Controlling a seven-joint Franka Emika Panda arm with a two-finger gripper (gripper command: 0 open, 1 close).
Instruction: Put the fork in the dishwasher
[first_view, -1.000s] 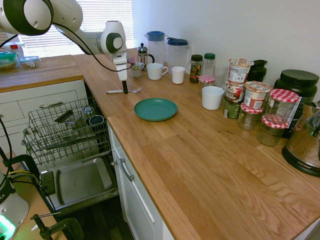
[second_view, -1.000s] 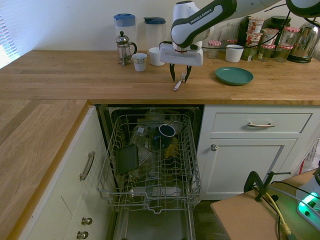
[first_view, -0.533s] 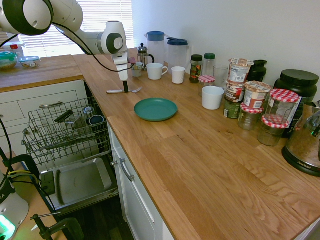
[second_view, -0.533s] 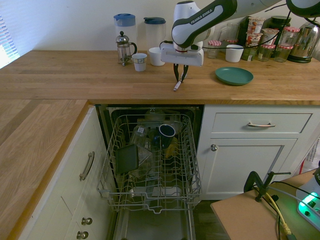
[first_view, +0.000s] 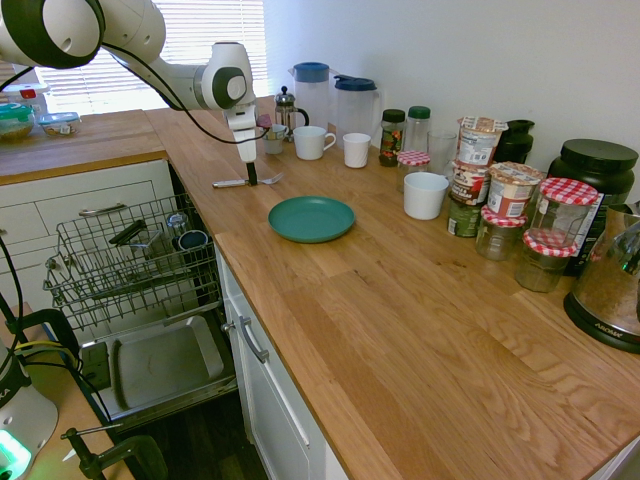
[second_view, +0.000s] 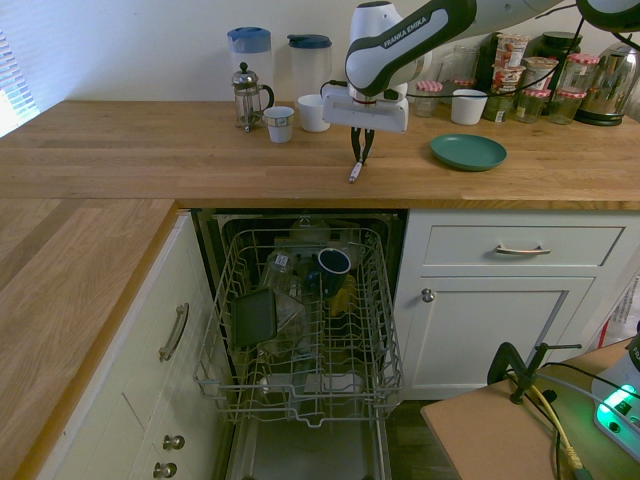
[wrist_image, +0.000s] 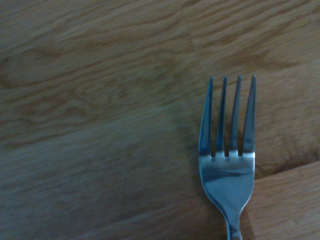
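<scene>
In the upper centre of the second exterior view, the gripper (second_view: 359, 158) was seen pointing down, fingers clamped on the fork (second_view: 354, 172), apparently still resting on the counter (second_view: 150, 160); the dishwasher (second_view: 300, 330) stood open below.

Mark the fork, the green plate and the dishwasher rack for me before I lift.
fork (wrist_image: 226, 175), wrist view, on the neck below the tines.
green plate (first_view: 311, 218), first exterior view, on its flat centre.
dishwasher rack (second_view: 222, 330), second exterior view, on the wire side wall beside the cabinet.
</scene>
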